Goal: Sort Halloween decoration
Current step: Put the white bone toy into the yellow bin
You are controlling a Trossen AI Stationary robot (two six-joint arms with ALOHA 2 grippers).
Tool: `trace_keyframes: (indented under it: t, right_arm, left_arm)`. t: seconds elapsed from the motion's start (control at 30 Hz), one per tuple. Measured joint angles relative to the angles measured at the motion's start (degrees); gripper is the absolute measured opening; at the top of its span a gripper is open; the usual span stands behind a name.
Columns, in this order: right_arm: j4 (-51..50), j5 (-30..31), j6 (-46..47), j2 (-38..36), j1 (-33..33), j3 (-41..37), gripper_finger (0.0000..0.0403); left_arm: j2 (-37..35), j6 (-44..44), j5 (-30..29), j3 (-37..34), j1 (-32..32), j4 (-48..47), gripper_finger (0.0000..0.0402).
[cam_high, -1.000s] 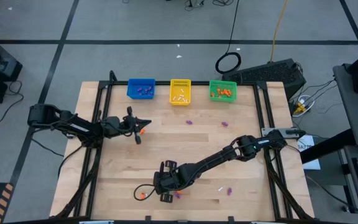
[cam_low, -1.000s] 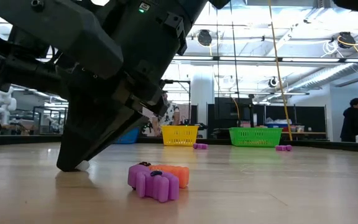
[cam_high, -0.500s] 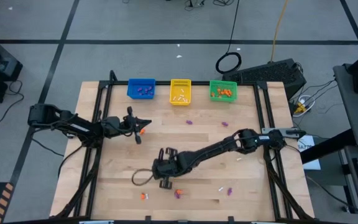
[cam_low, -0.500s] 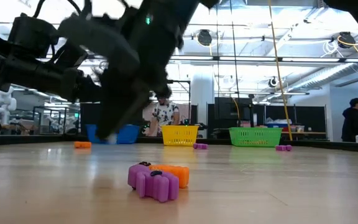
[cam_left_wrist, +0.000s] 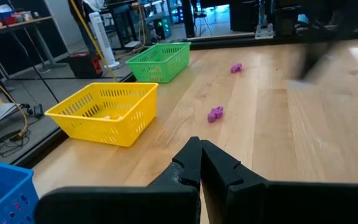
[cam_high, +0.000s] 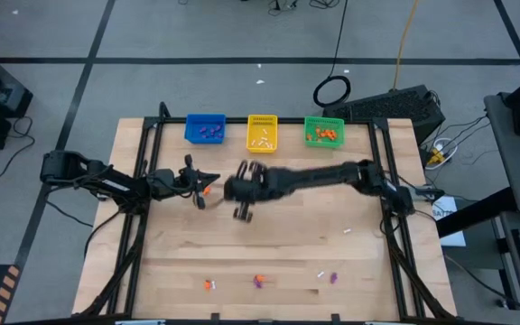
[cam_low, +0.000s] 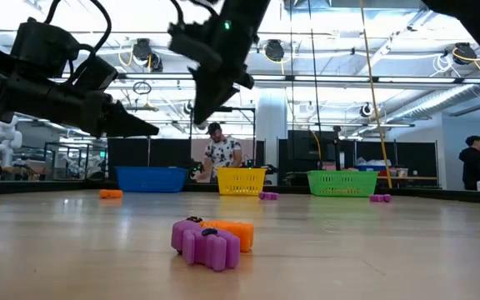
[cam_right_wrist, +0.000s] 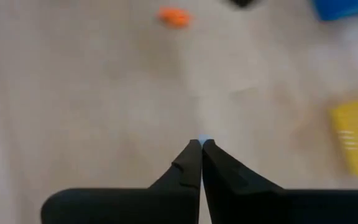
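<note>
Several tiny purple, orange trinkets (cam_low: 211,240)

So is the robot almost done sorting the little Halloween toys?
Not yet. The blue basket, yellow basket and green basket each hold some trinkets. The right gripper is shut above the table, maybe pinching something tiny. Purple trinkets and orange ones lie loose on the table.

A robotics lab: a wooden bench (cam_high: 287,244) on grey taped floor, exposed ceiling ducts (cam_low: 407,79), cables, and a person (cam_low: 220,156) working behind.
</note>
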Motion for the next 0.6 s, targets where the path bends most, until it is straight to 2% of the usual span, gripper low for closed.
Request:
trace_keyframes:
  t: [0.33,0.6]
  right_arm:
    - [-0.49,0.56,-8.42,-0.93,-16.52,0.01,0.0000]
    - [6.37,-10.29,-13.37,1.83,-28.83,0.03,0.0000]
  left_arm:
    - [-0.01,-0.17,0.13,0.00,0.00,-0.12,0.0008]
    - [-0.01,-0.05,0.20,0.02,0.00,-0.89,0.0008]
